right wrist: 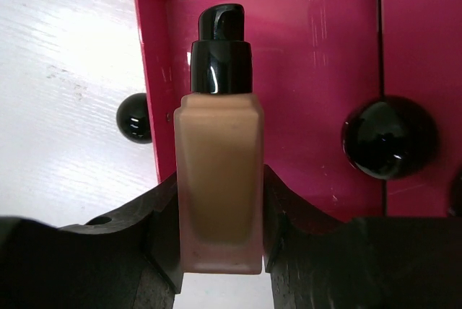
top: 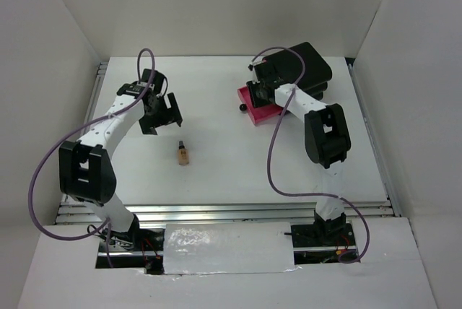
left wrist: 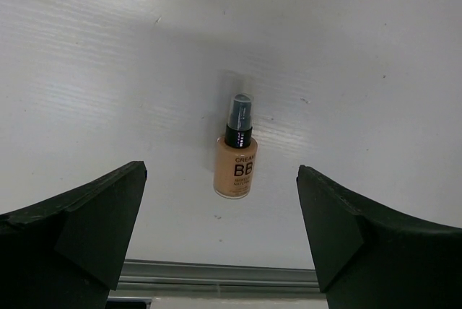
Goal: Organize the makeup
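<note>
- Square tan black-capped bottle point(right wrist: 216, 172) is pinched by right gripper point(right wrist: 220, 208), cap-first over pink plastic drawer point(right wrist: 317, 71).
- Left gripper point(top: 162, 115) is spread wide, empty; round tan bottle point(left wrist: 234, 168) is centred below, lying crosswise.

Robot lab test cell. The bench is boxed in on 3 sides by plain white panels: back wall point(top: 216, 6), left wall point(top: 43, 71), right wall point(top: 422, 71). The white table point(top: 216, 114) is edged with aluminium rails point(top: 238, 211). 2 arms are bolted at the near edge: left arm point(top: 108, 125), right arm point(top: 325, 136). Purple cables point(top: 271, 157) are looped loose off each arm. Thin coloured wiring point(top: 346, 253) is left exposed at the bases. Crinkled plastic sheet point(top: 227, 247) is laid over the front ledge between them.
</note>
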Motion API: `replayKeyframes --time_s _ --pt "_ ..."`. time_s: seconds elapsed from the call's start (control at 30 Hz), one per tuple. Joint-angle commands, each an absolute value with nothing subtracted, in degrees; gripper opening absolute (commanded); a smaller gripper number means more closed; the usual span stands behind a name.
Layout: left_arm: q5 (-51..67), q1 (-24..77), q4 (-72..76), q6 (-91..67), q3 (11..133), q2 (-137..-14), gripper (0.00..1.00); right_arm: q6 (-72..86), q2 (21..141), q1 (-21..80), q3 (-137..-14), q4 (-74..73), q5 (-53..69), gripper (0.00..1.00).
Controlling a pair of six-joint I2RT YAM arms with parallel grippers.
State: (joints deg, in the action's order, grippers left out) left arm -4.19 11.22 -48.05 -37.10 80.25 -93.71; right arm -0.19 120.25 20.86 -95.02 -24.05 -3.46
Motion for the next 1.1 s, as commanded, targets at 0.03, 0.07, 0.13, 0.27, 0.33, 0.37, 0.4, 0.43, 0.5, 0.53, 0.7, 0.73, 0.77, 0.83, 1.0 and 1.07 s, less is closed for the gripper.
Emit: replayKeyframes --time_s 0.03,0.07,0.13,0.27,0.33,0.37,0.4,0.43,0.5,0.53,0.7,0.73,0.77,0.83,1.0,1.07 --pt "-3.3 12.9 -46.7 -35.2 79.7 -96.5 0.99 -0.1 120.4 21.3 -98.9 -22.7 -4.3 0.31" --pt "-3.3 13.1 -46.7 -35.3 79.8 -97.6 0.99 -0.1 120.6 21.3 -99.1 -23.3 -4.7 0.34" --pt "-2.6 13.7 -46.4 -35.2 79.7 -99.0 0.99 -0.2 121.4 21.1 -100.2 -23.9 -4.6 0.42" --pt "-2.2 14.3 -46.0 -35.9 79.5 -102.5 0.99 -0.5 122.0 21.1 -100.5 -24.8 -4.7 0.52" --pt "-2.5 14.6 -45.4 -36.4 78.9 -102.6 0.99 -0.4 121.8 21.0 -100.1 -25.1 -4.5 0.59" --pt "-2.5 14.6 -44.8 -36.5 78.4 -102.7 0.99 -0.3 121.6 21.1 -99.8 -25.3 -4.1 0.61" --pt "-2.5 14.6 -44.7 -36.5 78.2 -102.9 0.99 -0.2 121.5 21.1 -99.8 -25.7 -4.1 0.64" --pt "-2.7 14.7 -44.7 -36.5 78.0 -103.5 0.99 -0.1 121.5 21.1 -99.8 -26.0 -4.2 0.65" --pt "-2.8 14.7 -44.4 -36.5 77.7 -104.1 0.99 -0.1 120.9 21.0 -99.1 -26.3 -4.3 0.67" --pt "-3.0 14.7 -44.3 -36.6 77.4 -104.7 0.99 -0.1 120.0 21.1 -98.8 -25.9 -4.6 0.67" --pt "-3.5 15.1 -43.9 -36.5 77.3 -105.6 0.98 2.8 113.6 22.0 -99.1 -26.6 -3.8 0.67" --pt "-3.5 15.2 -43.7 -36.4 77.3 -105.9 0.97 3.8 112.5 22.8 -99.7 -27.0 -3.8 0.68" --pt "-3.5 15.3 -43.8 -36.4 77.3 -106.1 0.96 4.1 111.3 23.3 -99.9 -27.2 -4.0 0.68" --pt "-3.6 15.5 -43.6 -36.6 77.2 -106.9 0.92 5.4 108.1 25.2 -99.9 -27.9 -4.2 0.68" --pt "-4.7 16.8 -43.7 -37.0 76.8 -108.0 0.91 8.4 102.3 28.6 -98.2 -30.1 -4.0 0.69" --pt "-5.0 17.4 -43.3 -37.2 76.4 -108.7 0.88 9.3 99.6 30.5 -96.0 -30.0 -2.6 0.69"
